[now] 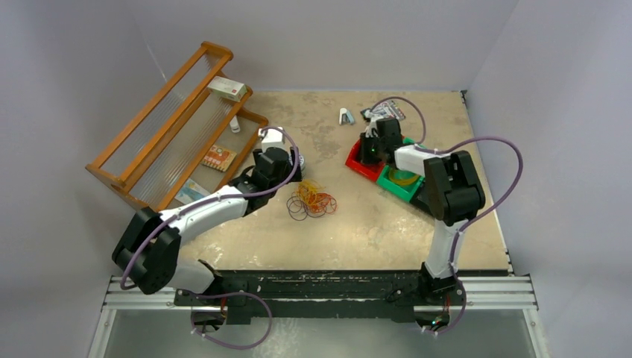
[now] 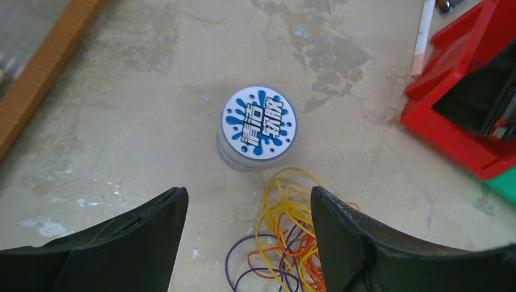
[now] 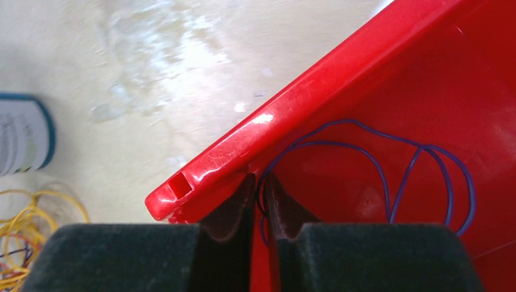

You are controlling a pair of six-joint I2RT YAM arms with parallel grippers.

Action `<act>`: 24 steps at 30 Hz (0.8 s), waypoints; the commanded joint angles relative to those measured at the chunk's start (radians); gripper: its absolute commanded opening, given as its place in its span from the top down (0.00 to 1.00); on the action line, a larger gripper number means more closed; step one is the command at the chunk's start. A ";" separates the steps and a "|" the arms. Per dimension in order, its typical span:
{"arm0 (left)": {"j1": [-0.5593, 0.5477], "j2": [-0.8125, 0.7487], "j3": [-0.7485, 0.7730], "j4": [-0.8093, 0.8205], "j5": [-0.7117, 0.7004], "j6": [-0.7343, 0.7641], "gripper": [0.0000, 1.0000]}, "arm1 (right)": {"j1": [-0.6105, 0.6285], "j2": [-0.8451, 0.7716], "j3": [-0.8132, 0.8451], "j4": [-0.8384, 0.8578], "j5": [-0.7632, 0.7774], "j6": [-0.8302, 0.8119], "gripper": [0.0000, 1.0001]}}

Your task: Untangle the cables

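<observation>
The cables (image 1: pixel 314 201) are a tangle of thin yellow, orange, dark red and purple loops in the middle of the table. In the left wrist view the cables (image 2: pixel 291 238) lie just below and between my left gripper's (image 2: pixel 249 204) wide-open fingers, nearer the right one. My left gripper (image 1: pixel 285 175) hangs just left of the pile, empty. My right gripper (image 3: pixel 260 190) is inside the red bin (image 3: pixel 255 131), its jaws nearly closed on a thin purple cable loop (image 3: pixel 389 173) that trails onto the bin floor. It also shows in the top view (image 1: pixel 370 151).
A round white tub with a blue label (image 2: pixel 258 126) stands just beyond the tangle. A green bin (image 1: pixel 399 183) adjoins the red bin (image 1: pixel 358 162). A wooden rack (image 1: pixel 171 127) stands at back left. A pen (image 2: pixel 421 42) and small items (image 1: pixel 346 115) lie at the back.
</observation>
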 commanded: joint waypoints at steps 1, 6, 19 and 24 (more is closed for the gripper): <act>0.017 -0.090 -0.014 0.016 -0.093 -0.026 0.27 | 0.053 -0.002 0.041 -0.011 -0.102 -0.052 0.86; 0.030 -0.118 -0.034 0.008 -0.128 -0.042 0.26 | 0.086 -0.009 0.039 -0.039 -0.139 -0.089 0.83; 0.039 -0.136 -0.032 -0.006 -0.140 -0.052 0.12 | 0.087 -0.235 0.040 -0.118 0.140 -0.089 0.53; 0.050 -0.126 -0.029 0.001 -0.098 -0.062 0.12 | 0.087 -0.283 0.043 -0.159 0.206 -0.081 0.43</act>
